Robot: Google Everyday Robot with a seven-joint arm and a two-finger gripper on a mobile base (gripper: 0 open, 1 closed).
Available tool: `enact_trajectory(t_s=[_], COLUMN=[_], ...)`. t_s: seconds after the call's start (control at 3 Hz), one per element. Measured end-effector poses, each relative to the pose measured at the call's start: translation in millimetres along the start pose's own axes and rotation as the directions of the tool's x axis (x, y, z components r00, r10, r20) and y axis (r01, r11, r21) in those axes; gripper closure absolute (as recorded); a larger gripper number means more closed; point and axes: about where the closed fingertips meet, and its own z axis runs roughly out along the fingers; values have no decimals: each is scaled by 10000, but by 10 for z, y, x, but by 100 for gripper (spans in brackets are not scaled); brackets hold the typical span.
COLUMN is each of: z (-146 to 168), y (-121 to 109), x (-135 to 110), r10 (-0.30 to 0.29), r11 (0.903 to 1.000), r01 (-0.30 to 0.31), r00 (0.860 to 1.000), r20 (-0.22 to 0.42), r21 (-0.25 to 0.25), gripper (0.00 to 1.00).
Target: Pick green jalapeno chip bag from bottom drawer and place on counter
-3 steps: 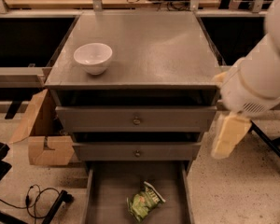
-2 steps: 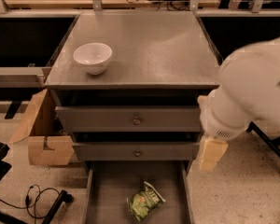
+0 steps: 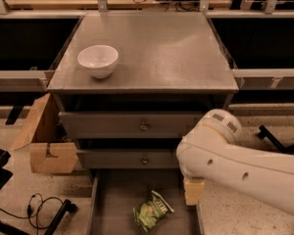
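Note:
The green jalapeno chip bag point(image 3: 150, 212) lies crumpled on the floor of the open bottom drawer point(image 3: 115, 202), near its middle. The counter point(image 3: 161, 48) is the grey top of the cabinet above. My white arm reaches in from the right. My gripper point(image 3: 193, 194) hangs from it over the right side of the bottom drawer, a little right of the bag and above it, apart from it. It holds nothing that I can see.
A white bowl point(image 3: 98, 60) stands on the counter's left part. Two knobbed drawers point(image 3: 143, 127) above the open one are closed. An open cardboard box point(image 3: 44, 143) sits left of the cabinet, with cables point(image 3: 41, 207) on the floor.
My arm has swung left and down from beside the cabinet's right side, bringing the gripper over the bottom drawer's right side. The bag and bowl have not moved.

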Motion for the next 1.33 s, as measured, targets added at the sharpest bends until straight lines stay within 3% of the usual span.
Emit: enact_trajectory(t_s=[0.33, 0.67, 1.0, 1.33], z=[42, 40, 456, 1283], y=[-57, -60, -30, 44], x=[108, 108, -123, -603], r10=[210, 214, 115, -161], r11=[9991, 9991, 9995, 9998], r01=[-194, -198, -115, 168], r00=[9989, 9989, 9999, 9978], r20=[-423, -421, 30, 638], r21=[376, 382, 298, -92], gripper=[0, 0, 0, 0])
